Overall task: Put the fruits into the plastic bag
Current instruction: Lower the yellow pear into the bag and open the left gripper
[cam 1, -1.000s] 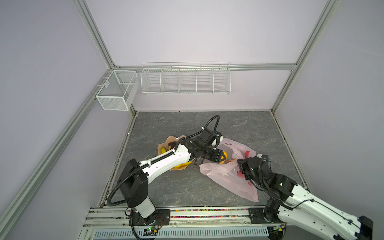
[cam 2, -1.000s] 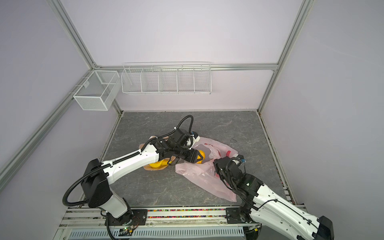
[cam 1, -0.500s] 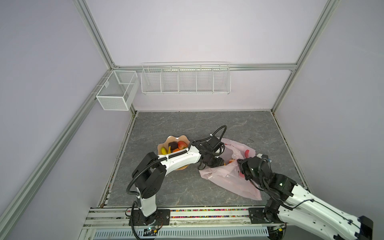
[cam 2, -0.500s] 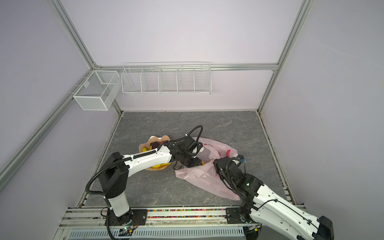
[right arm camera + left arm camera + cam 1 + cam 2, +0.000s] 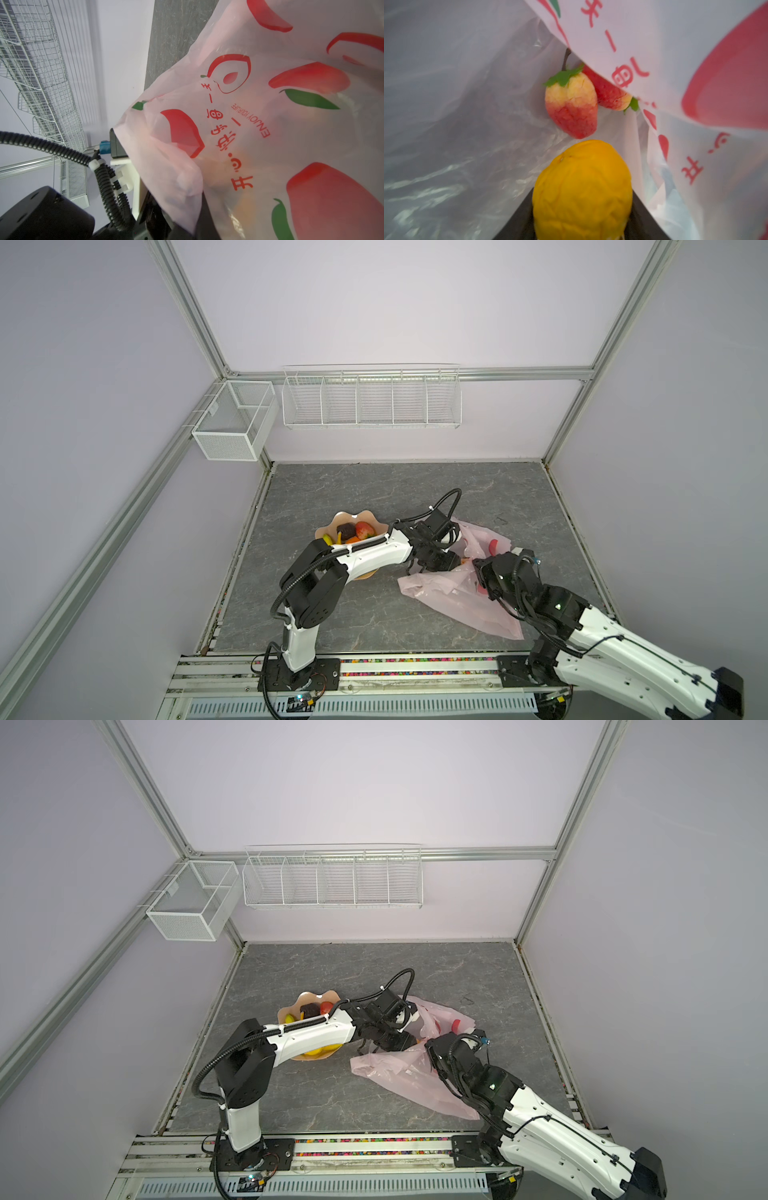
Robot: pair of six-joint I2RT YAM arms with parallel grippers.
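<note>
The pink translucent plastic bag (image 5: pixel 469 597) (image 5: pixel 399 1073) lies right of centre, its mouth facing the dish. My right gripper (image 5: pixel 482 568) (image 5: pixel 199 218) is shut on the bag's upper edge and holds it raised. My left gripper (image 5: pixel 451 562) (image 5: pixel 582 218) reaches into the mouth, shut on a yellow fruit (image 5: pixel 582 187). Two red-yellow fruits (image 5: pixel 572 108) (image 5: pixel 607 95) lie deeper inside the bag (image 5: pixel 675 62). In both top views the bag film hides the left fingertips. More fruits sit in the dish: a dark purple one (image 5: pixel 345 529), a red one (image 5: pixel 364 529) and a yellow banana (image 5: pixel 328 539).
The peach-coloured scalloped dish (image 5: pixel 353 516) (image 5: pixel 309 996) stands left of the bag, partly under my left forearm (image 5: pixel 374 558). Two white wire baskets (image 5: pixel 235 418) (image 5: pixel 372 398) hang on the back and left walls. The dark marbled table (image 5: pixel 374 489) extends behind the bag.
My left gripper has carried the yellow fruit further into the bag's mouth, and the left arm's elbow has swung to the right. The right gripper has held still on the bag.
</note>
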